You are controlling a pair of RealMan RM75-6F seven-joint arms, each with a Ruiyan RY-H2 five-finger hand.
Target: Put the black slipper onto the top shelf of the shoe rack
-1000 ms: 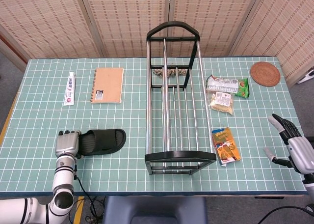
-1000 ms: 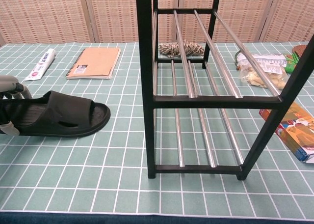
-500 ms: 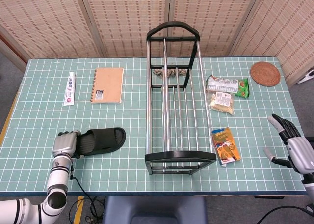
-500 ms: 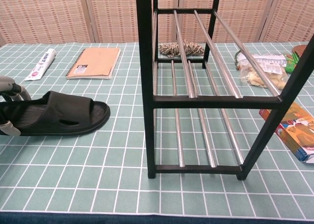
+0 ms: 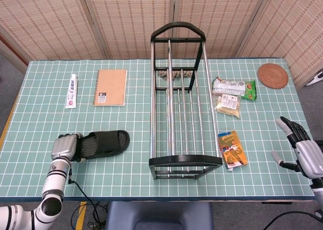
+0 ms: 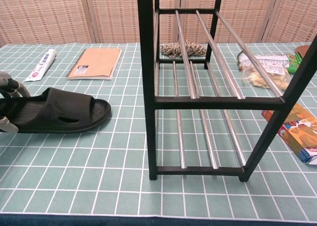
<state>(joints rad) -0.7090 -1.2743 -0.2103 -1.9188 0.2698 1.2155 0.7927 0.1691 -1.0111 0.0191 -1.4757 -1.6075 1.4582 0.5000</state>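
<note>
The black slipper (image 5: 103, 141) (image 6: 59, 116) lies on the green checked table, left of the black-and-chrome shoe rack (image 5: 182, 104) (image 6: 198, 87), toe toward the rack. My left hand (image 5: 65, 147) (image 6: 9, 87) grips the slipper's heel end; in the chest view only its fingers show at the left edge, wrapped over the heel. The heel looks slightly raised off the cloth. My right hand (image 5: 303, 150) is far right near the table's edge, fingers apart and empty. The rack's top shelf rods (image 6: 208, 52) are bare.
A toothpaste tube (image 5: 72, 91) and an orange notebook (image 5: 110, 87) lie behind the slipper. A coiled rope (image 6: 182, 49) sits under the rack's far end. Snack packets (image 5: 232, 95), an orange packet (image 5: 232, 149) and a woven coaster (image 5: 272, 75) lie right of the rack.
My left hand and arm have risen and turned slightly, the slipper moving with it and its heel tilting up a little. The right hand has not moved.
</note>
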